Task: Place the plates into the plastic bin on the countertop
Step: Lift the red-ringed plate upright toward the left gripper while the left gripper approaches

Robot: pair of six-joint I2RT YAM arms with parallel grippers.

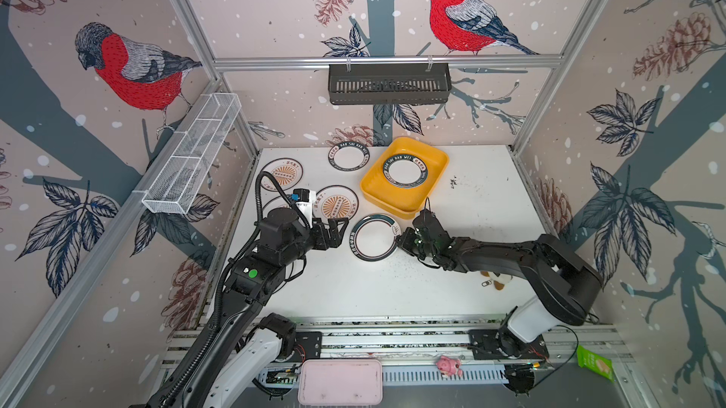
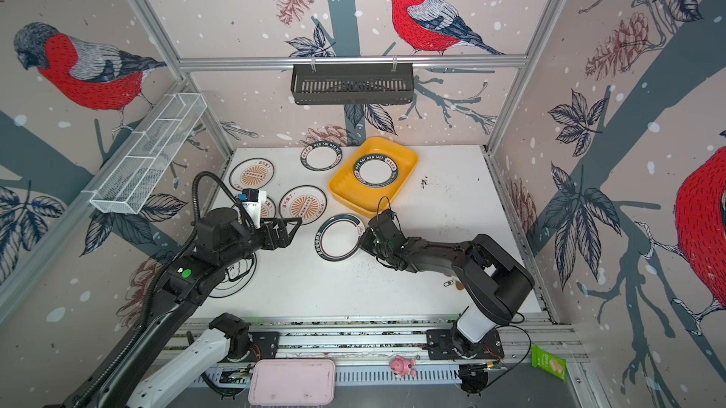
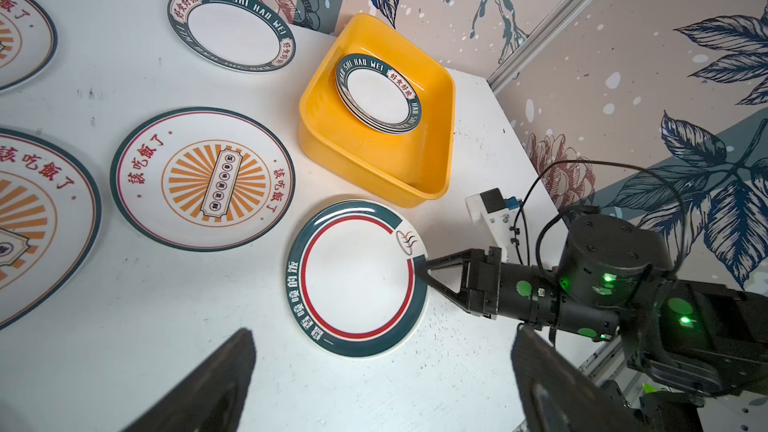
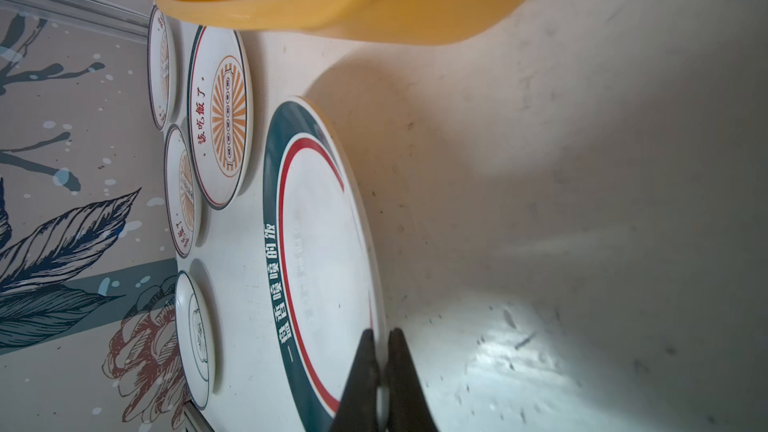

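Observation:
A white plate with a dark-green rim and a red ring (image 1: pixel 373 237) (image 2: pixel 340 237) (image 3: pixel 357 280) (image 4: pixel 324 242) lies on the countertop (image 1: pixel 483 205) in front of the yellow plastic bin (image 1: pixel 377 198) (image 3: pixel 365 159). My right gripper (image 1: pixel 398 239) (image 3: pixel 422 269) (image 4: pixel 380 334) is shut on that plate's right rim, one finger above and one below. Inside the bin sits a stack of green-rimmed lettered plates (image 1: pixel 406 170) (image 3: pixel 378 95). Left of the held plate, my left gripper (image 1: pixel 338 225) (image 3: pixel 382 363) hangs open and empty. Three sunburst plates (image 1: pixel 337 202) (image 1: pixel 282 174) and a lettered plate (image 1: pixel 349 157) lie further left.
A black-ringed plate (image 2: pixel 235 280) lies partly under the left arm. A black slotted basket (image 1: pixel 389 84) hangs on the back rail, a white wire basket (image 1: pixel 192 154) on the left wall. A pink tray (image 1: pixel 340 382), pink toy (image 1: pixel 448 366) and green packet (image 1: pixel 595 363) sit at the front.

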